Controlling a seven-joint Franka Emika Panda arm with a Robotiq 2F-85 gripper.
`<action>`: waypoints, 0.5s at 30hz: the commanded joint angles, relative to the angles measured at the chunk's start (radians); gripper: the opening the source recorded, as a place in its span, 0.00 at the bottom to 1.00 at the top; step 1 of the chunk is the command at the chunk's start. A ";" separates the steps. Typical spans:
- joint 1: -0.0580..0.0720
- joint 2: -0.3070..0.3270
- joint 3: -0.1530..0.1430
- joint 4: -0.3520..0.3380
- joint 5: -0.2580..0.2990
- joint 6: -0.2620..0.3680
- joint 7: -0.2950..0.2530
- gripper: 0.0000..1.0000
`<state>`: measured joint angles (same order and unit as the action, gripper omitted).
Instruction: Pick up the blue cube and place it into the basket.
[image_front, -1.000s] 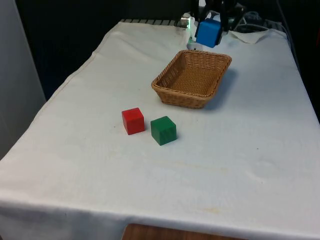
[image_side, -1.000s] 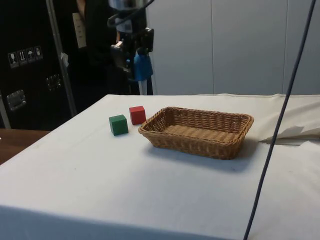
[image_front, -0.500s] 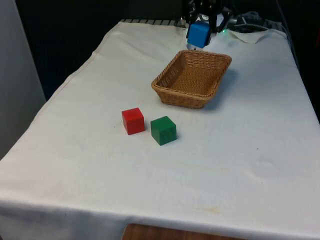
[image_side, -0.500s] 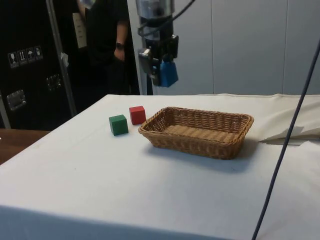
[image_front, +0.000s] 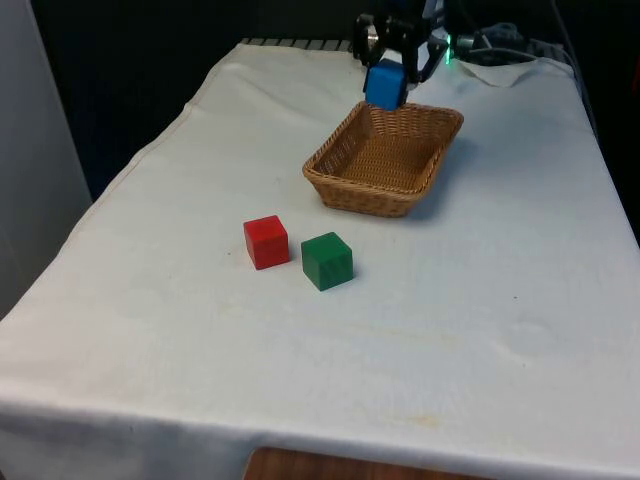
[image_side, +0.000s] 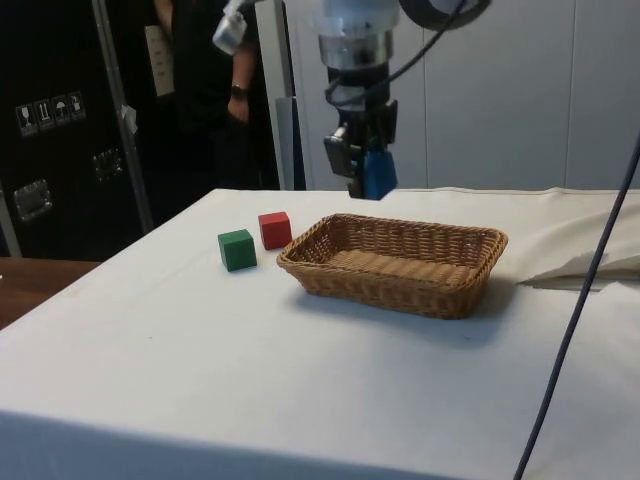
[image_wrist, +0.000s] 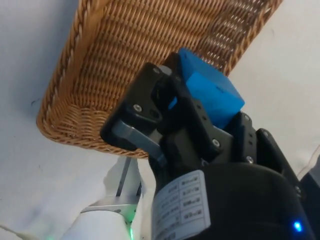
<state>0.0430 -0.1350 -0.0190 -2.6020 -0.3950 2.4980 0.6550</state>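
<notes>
Clearly, the gripper (image_front: 388, 78) is clamped on the blue cube (image_front: 385, 84), which sits between its two black fingers (image_wrist: 150, 105) and hangs in the air, touching nothing else. In the side view the gripper (image_side: 366, 172) holds the cube (image_side: 379, 174) above the wicker basket (image_side: 395, 265), over the end of it nearest the red and green cubes. In the front view the blue cube sits over the basket's (image_front: 385, 158) far rim. The wrist view shows the cube (image_wrist: 210, 92) tilted, with the basket's (image_wrist: 125, 55) woven floor beneath it. On the white cloth (image_front: 200, 340), well apart from the basket, a red cube (image_front: 266, 242) and a green cube (image_front: 327, 261) stand just beside each other. A person (image_side: 205, 90) stands behind the table.
</notes>
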 joint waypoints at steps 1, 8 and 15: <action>-0.001 0.001 -0.003 -0.014 -0.004 0.026 0.002 0.00; -0.002 0.044 -0.002 -0.029 -0.008 0.072 0.016 0.00; -0.001 0.114 0.001 -0.023 -0.017 0.121 0.036 0.00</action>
<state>0.0430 -0.0230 -0.0180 -2.6270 -0.3950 2.6130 0.6750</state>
